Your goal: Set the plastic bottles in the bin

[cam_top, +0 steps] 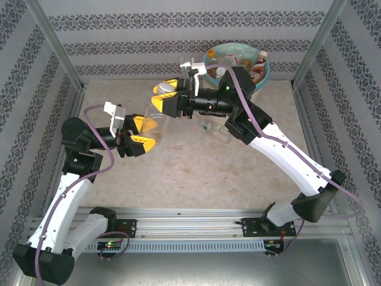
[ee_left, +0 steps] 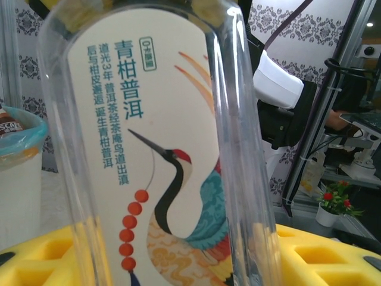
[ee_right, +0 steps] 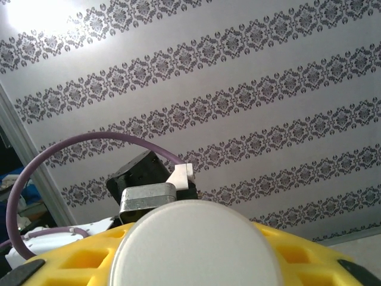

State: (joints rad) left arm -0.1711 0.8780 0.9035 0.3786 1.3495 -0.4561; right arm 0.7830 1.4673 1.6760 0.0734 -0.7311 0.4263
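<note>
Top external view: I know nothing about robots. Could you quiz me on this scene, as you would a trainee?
1. True or false: the left gripper holds a clear bottle whose label shows a long-necked bird.
2. Where does the bin stand? A) at the far side of the table, right of centre; B) at the near edge, on the left; C) in the middle of the table.
3. Short answer: are there bottles inside the bin already?
Key: 1 true; 2 A; 3 yes, several.
</note>
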